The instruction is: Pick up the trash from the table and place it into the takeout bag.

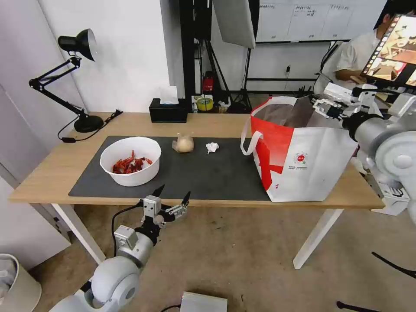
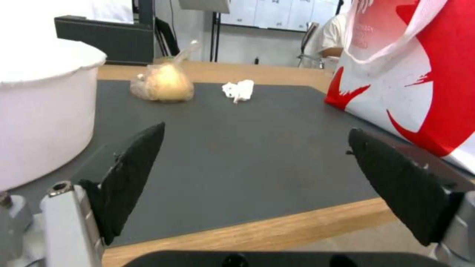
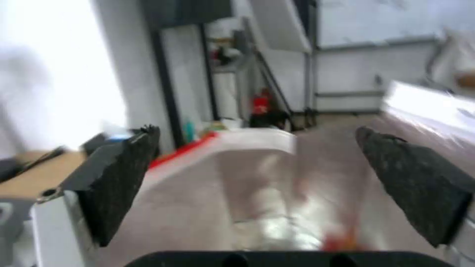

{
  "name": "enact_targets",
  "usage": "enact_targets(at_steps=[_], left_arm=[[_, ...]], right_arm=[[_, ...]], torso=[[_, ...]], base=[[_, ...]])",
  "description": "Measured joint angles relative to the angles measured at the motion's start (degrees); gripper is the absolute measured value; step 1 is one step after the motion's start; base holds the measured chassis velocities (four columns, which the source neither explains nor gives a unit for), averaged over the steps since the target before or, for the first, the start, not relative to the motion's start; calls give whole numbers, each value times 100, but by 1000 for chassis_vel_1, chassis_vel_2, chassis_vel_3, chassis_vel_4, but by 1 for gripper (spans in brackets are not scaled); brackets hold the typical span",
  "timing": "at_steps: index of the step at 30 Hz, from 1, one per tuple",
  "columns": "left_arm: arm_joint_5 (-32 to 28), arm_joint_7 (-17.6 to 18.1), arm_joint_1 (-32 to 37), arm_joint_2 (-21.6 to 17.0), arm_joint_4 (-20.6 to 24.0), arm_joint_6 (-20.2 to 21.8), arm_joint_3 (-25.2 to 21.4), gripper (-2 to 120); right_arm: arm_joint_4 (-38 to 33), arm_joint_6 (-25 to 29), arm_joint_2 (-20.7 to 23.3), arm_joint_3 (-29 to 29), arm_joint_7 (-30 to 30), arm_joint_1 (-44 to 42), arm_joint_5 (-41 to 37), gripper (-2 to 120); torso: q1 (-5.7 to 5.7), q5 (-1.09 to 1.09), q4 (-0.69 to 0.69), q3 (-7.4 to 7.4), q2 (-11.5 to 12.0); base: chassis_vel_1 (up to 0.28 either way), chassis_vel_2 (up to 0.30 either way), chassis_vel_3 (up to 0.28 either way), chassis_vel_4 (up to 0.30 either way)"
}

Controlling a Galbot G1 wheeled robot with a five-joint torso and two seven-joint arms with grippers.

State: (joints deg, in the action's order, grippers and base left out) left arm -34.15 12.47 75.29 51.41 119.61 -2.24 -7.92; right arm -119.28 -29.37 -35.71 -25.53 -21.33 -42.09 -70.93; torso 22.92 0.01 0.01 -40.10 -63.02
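Above takeout bag [image 1: 303,160], right hand [image 1: 323,108] spread.

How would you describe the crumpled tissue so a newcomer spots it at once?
Start at the light-wood table and its dark grey mat. Near the mat's far edge, between the small clear bag of beige stuff and the takeout bag, lies the crumpled white tissue. It is the smallest item, pure white and wrinkled.

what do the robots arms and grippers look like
Both arms are silver-grey with rounded, drum-like joints. The left gripper has a boxy silver metal body, a black cable looping beside it, and two black, textured, pointed fingers. The right gripper is silver-white with the same black tapered fingers.
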Motion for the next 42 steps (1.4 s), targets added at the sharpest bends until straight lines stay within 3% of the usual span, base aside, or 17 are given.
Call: enact_targets(at_steps=[8, 16, 22, 27, 29, 35, 42], left_arm=[[14, 13, 96, -16, 106, 4, -132, 100], [38, 14, 164, -15, 214, 8, -207, 100], [61, 14, 193, -9, 276, 12, -264, 100], [65, 12, 274, -4, 333, 11, -339, 100], [65, 12, 296, -4, 339, 10, -355, 100], [93, -37, 422, 5, 335, -26, -447, 100], [141, -153, 425, 78, 217, -35, -425, 100]], right_arm=[[-924, -284, 491, -364, 798, -539, -183, 100], [-1272, -304, 460, -425, 956, -1424, 111, 100], [-1323, 348, 85, -242, 1181, -2256, 746, 100], [-1185, 1255, -283, 2, 1591, -2942, 1558, 100], [-1174, 1334, -324, 9, 1641, -3019, 1667, 100], [-856, 2264, -675, 52, 1940, -3849, 3013, 100], [-485, 2782, -899, 53, 2087, -4341, 3669, 100]], torso=[[0, 1, 0, 0, -1], [0, -1, 0, 0, 0], [0, -2, -1, 0, 0], [0, 0, 0, 0, 0], [0, -1, 0, 0, 0], [0, -1, -1, 0, 0], [0, 0, -1, 0, 0]], base=[[0, 0, 0, 0], [0, 0, 0, 0], [0, 0, 0, 0], [0, 0, 0, 0], [0, 0, 0, 0], [0, 0, 0, 0], [0, 0, 0, 0]])
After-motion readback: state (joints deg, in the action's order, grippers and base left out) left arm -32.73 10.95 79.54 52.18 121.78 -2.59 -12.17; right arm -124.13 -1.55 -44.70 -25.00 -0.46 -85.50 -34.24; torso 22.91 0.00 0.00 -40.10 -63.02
